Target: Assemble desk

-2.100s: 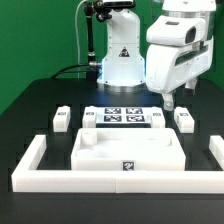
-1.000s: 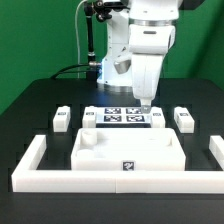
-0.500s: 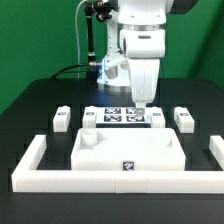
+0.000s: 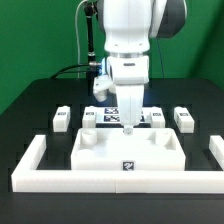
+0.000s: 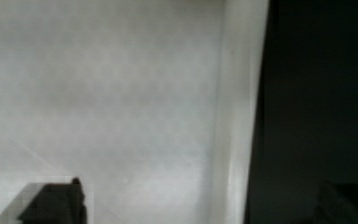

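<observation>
A: State of the gripper (image 4: 128, 124)?

B: It's open wide and holds nothing. In the wrist view the dark fingertips (image 5: 51, 202) sit at opposite corners. Between them is a white face whose edge meets black. It's probably the panel, but we can't confirm.

A: Where's the panel (image 4: 110, 152)?

B: Flat on the table (image 4: 30, 100), lower centre of the frame, inside the rail (image 4: 28, 160). The legs (image 4: 62, 118) lie loose in a row behind it, on either side of the marker board (image 4: 110, 116).

A: Handling?

B: We judge it rigid, light plastic, and smooth, so slippery. Lying flat, it offers only its edges. We'd pinch across the rear edge near the middle so it doesn't swing.

A: Change vs 2 s ago?

B: The arm was at the upper right of the frame, over the legs there. Now it's at frame centre and lower, with the tip just above the panel's rear edge. None of the parts have moved.
</observation>
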### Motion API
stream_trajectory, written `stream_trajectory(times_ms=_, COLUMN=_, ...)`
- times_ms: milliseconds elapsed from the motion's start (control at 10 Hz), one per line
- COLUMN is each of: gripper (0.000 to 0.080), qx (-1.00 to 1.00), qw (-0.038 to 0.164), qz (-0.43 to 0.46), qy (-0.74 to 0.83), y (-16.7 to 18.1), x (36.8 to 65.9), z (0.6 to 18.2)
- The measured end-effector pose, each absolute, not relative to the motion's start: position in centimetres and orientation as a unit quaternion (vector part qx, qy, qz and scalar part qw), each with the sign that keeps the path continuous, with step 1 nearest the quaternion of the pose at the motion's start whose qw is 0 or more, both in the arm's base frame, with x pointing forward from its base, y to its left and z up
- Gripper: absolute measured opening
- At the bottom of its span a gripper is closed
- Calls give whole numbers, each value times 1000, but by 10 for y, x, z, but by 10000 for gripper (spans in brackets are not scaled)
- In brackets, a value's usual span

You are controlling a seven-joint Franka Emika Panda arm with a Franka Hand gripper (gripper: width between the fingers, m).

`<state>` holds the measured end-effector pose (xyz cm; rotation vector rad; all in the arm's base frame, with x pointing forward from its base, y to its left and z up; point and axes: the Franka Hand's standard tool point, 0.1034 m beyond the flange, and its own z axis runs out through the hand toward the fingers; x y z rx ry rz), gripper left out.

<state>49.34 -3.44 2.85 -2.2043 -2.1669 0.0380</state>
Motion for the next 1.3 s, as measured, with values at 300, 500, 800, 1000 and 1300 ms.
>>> stream_trajectory(times_ms=300, gripper=419, qx=-713, qw=26, qz=14, qy=-701, y=-35, x=492, z=28)
stream_trajectory(times_ms=500, gripper=237, qx=-713, qw=27, qz=14, qy=-701, y=-35, x=492, z=27)
stream_trajectory(times_ms=800, gripper=22, qx=-713, qw=27, qz=14, qy=-701, y=-35, x=492, z=27)
stream_trajectory(times_ms=1000, gripper=7, qx=-713, qw=27, qz=14, qy=-701, y=-35, x=492, z=27)
stream_trajectory(times_ms=1300, gripper=2, qx=-713, qw=27, qz=14, qy=-701, y=-35, x=492, z=27)
